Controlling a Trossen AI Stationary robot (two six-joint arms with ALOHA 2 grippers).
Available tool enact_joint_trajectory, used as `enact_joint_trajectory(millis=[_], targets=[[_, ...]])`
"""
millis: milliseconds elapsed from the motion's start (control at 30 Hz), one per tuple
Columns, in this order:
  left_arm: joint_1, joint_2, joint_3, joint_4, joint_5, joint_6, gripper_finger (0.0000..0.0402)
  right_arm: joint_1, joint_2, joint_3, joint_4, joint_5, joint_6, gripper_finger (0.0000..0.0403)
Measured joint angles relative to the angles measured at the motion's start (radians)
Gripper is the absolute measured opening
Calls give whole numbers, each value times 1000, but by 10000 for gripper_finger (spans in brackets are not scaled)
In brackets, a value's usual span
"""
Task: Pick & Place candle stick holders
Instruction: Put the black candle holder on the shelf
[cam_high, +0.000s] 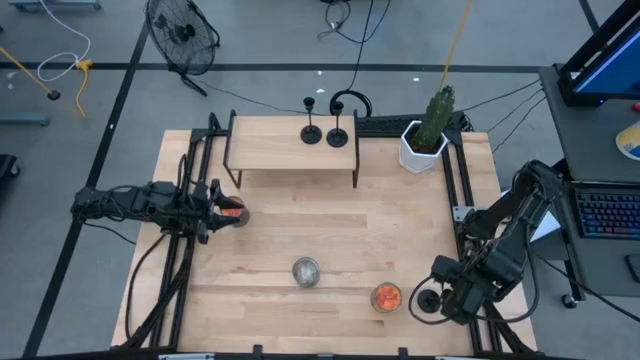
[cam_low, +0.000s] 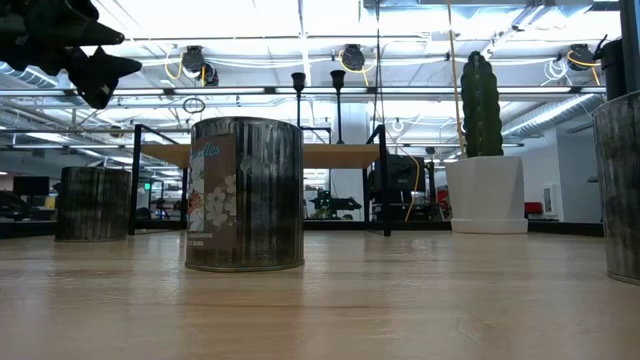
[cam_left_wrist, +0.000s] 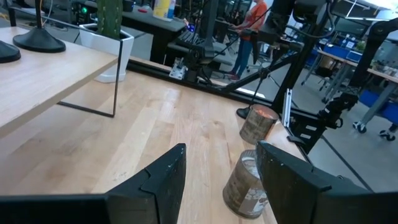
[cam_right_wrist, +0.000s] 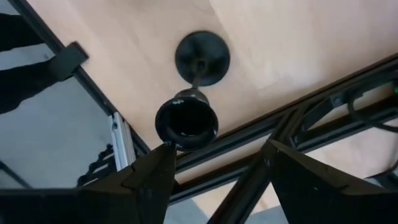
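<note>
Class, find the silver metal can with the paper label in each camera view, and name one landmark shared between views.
High view: silver can, lower middle of the picture.
Low view: can, centre foreground.
Left wrist view: can, nearer than the orange-filled jar.
Right wrist view: not in it.
Shared landmark: green cactus in its white pot, in the first three.

Grey floor (cam_high: 90, 130) crossed by dark tape lines, black floor fan (cam_high: 182, 32) beyond the table, loose cables, desk with keyboard (cam_high: 607, 212) to one side, bright ceiling strip lights (cam_low: 250, 20), exposed pipes overhead, workbenches and a standing person (cam_left_wrist: 245, 31) farther off
</note>
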Motion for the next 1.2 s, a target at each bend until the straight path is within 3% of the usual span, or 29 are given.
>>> enact_joint_trajectory(millis=[400, 833, 1000, 1200], targets=[[0, 0, 0, 1, 0, -15, 200, 0, -55, -4, -19, 74, 81, 235], [0, 0, 0, 1, 0, -28, 200, 1, -59, -178, 168, 70, 70, 228], [0, 0, 0, 0, 0, -42, 200, 1, -60, -209, 229, 70, 64, 187], [0, 0, 0, 0, 0, -48, 200, -1, -61, -210, 229, 70, 63, 92]])
